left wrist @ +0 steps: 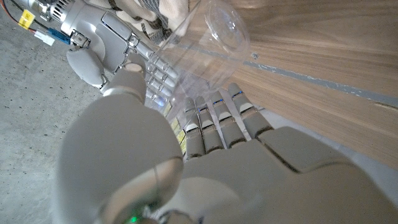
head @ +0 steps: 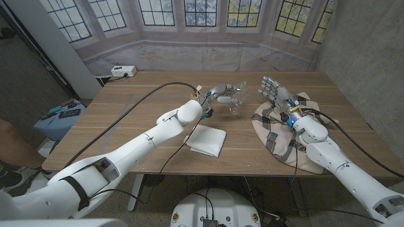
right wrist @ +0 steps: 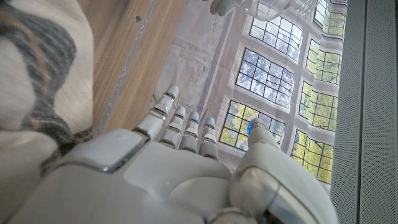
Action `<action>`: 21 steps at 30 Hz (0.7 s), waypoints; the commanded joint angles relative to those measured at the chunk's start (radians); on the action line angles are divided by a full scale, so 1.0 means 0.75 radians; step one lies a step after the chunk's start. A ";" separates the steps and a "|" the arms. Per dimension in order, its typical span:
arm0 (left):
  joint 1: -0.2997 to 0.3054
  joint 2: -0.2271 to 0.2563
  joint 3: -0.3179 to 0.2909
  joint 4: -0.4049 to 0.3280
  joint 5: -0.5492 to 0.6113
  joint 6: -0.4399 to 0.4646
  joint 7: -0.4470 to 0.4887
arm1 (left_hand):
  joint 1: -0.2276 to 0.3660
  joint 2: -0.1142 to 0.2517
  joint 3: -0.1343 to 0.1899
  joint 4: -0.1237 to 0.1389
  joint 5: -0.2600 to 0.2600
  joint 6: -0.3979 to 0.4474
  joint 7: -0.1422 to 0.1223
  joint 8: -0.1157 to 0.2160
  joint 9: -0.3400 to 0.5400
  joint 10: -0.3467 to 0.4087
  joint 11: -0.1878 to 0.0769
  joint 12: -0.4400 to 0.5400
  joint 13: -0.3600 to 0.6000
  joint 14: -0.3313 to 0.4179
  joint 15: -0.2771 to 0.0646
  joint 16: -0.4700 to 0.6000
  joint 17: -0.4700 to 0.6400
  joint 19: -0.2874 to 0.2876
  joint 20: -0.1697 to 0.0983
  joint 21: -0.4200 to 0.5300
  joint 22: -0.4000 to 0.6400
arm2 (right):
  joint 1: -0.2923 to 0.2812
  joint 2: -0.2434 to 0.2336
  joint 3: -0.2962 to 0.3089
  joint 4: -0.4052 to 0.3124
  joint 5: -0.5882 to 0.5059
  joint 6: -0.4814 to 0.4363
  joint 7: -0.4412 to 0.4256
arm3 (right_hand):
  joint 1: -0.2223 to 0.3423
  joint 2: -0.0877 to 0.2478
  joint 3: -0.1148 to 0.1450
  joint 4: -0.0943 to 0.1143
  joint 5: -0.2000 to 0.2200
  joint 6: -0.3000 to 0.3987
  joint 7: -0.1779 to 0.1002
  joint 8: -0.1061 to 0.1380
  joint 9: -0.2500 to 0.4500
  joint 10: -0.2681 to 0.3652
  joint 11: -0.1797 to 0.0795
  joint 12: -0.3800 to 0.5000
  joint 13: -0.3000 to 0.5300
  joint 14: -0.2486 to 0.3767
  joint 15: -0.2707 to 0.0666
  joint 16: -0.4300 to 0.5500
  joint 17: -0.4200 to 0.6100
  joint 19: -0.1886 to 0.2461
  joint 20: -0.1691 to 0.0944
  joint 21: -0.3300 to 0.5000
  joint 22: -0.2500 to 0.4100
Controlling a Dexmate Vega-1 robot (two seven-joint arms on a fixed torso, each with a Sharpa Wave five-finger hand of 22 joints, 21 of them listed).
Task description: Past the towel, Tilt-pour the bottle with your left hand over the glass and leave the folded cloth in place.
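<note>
In the head view my left hand (head: 222,92) is past the middle of the table and grips a clear bottle (head: 235,90), tilted over to the right. Just below it stands a clear glass (head: 234,107), hard to tell apart from the bottle. The left wrist view shows my fingers (left wrist: 214,121) wrapped around the clear bottle (left wrist: 208,53). The white folded cloth (head: 207,140) lies flat on the wood, nearer me than the glass. My right hand (head: 272,89) is held up open, fingers spread, over the far edge of the patterned towel (head: 281,132).
The patterned towel covers the right part of the table (head: 126,120). A black cable (head: 136,107) runs across the left side. A white power strip (head: 123,71) sits at the far left corner. A person's arm (head: 12,142) shows at the left edge.
</note>
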 commanded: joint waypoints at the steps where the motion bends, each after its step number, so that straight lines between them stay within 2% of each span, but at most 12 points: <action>1: -0.060 0.042 0.004 -0.029 0.013 0.045 -0.093 | 0.030 0.047 -0.004 0.000 0.009 0.017 -0.013 0.007 0.007 0.007 0.009 0.001 0.004 0.002 0.004 0.006 0.002 -0.009 0.003 -0.004 0.006 | 0.026 0.004 -0.004 0.016 -0.008 -0.010 0.000 | 0.006 0.002 0.003 -0.003 0.008 0.006 0.002 0.000 -0.001 0.002 -0.006 0.004 0.003 0.003 0.003 0.004 0.003 0.017 0.001 -0.002 0.004; 21: -0.200 0.127 0.039 -0.080 0.053 0.124 -0.338 | 0.026 0.057 -0.016 0.004 0.013 0.017 -0.010 0.005 0.010 0.006 0.006 -0.002 0.013 -0.003 0.009 0.005 0.004 -0.013 0.001 -0.006 0.007 | 0.029 0.004 -0.008 0.012 -0.015 -0.017 -0.010 | 0.006 0.003 0.003 -0.003 0.009 0.007 0.002 0.000 -0.001 0.002 -0.006 0.004 0.003 0.002 0.002 0.004 0.002 0.020 -0.001 -0.009 0.004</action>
